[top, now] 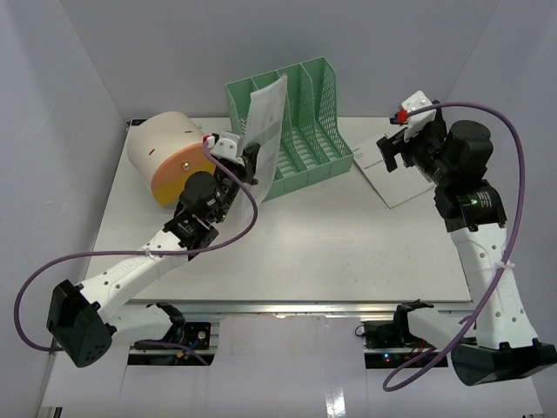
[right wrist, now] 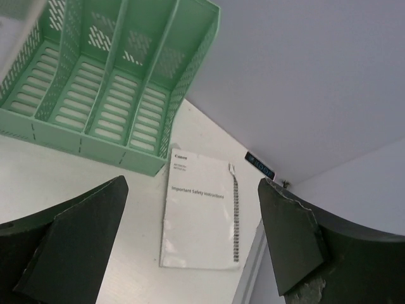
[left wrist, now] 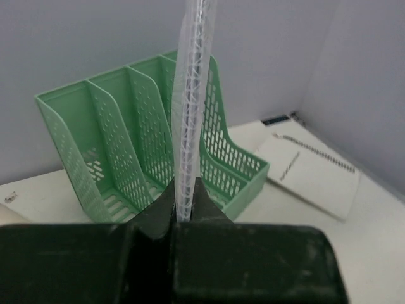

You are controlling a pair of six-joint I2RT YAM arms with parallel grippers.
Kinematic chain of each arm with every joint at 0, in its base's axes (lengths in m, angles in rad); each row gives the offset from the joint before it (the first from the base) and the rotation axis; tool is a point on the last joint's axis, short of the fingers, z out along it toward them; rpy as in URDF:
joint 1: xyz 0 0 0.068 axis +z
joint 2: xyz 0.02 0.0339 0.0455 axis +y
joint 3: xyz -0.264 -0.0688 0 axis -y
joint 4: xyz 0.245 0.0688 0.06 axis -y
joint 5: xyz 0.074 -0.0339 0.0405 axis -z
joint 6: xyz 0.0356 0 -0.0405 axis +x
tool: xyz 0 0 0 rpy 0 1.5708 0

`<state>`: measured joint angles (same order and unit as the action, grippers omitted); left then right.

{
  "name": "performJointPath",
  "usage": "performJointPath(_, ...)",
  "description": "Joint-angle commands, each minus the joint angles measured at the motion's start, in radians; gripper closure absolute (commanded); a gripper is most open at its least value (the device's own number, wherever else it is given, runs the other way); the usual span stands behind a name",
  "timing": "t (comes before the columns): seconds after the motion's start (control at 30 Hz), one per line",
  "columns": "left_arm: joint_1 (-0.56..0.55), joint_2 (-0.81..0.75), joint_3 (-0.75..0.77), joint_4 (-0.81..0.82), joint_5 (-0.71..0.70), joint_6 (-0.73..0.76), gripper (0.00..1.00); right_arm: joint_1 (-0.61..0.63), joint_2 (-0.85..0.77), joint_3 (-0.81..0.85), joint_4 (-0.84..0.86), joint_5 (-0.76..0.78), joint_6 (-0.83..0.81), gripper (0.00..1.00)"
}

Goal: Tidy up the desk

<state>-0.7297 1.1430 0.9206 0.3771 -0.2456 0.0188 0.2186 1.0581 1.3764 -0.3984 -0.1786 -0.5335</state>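
Snagging looks likeliest: from above, left fingers (top: 250, 161) clamp a floppy sleeved booklet (top: 270, 117) upright by the green rack (top: 318, 113) on the white bench (top: 348, 244) beneath both arms, right fingers (top: 393, 155) apart over a manual (top: 387, 181); left wrist view aligns the booklet's edge with a divider; right wrist view, manual flat.

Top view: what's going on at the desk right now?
The left arm has its jaws shut on a plastic-sleeved sheet, held upright in front of the green rack, apparently not yet in a slot. The right arm hovers with jaws open above a spiral manual lying flat on the desk, right of the rack. An orange-faced drum sits at the back left.
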Motion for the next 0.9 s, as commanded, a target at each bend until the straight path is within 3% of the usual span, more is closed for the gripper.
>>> performJointPath(0.0, 0.0, 0.044, 0.057, 0.309, -0.277, -0.121, 1.0, -0.061, -0.051, -0.133, 0.123, -0.133, 0.197, 0.1)
performJointPath(0.1, -0.015, 0.12, 0.085, 0.482, -0.395, -0.028, 1.0, -0.067, -0.085, -0.26, 0.176, -0.154, 0.24, 0.1)
performJointPath(0.17, -0.026, 0.172, 0.113, 0.635, -0.445, 0.114, 1.0, -0.07, -0.102, -0.324, 0.211, -0.162, 0.264, 0.1)
performJointPath(0.37, -0.075, 0.424, 0.284, 0.921, -0.592, 0.51, 1.0, -0.076, -0.125, -0.476, 0.319, -0.185, 0.352, 0.1)
performJointPath(0.47, -0.081, 0.504, 0.356, 0.996, -0.6, 0.617, 1.0, -0.081, -0.134, -0.535, 0.364, -0.186, 0.374, 0.1)
performJointPath(0.7, -0.073, 0.656, 0.496, 1.017, -0.58, 0.699, 1.0, -0.105, -0.156, -0.621, 0.426, -0.188, 0.382, 0.1)
performJointPath(0.87, -0.03, 0.739, 0.553, 0.957, -0.563, 0.651, 1.0, -0.126, -0.173, -0.641, 0.439, -0.198, 0.384, 0.1)
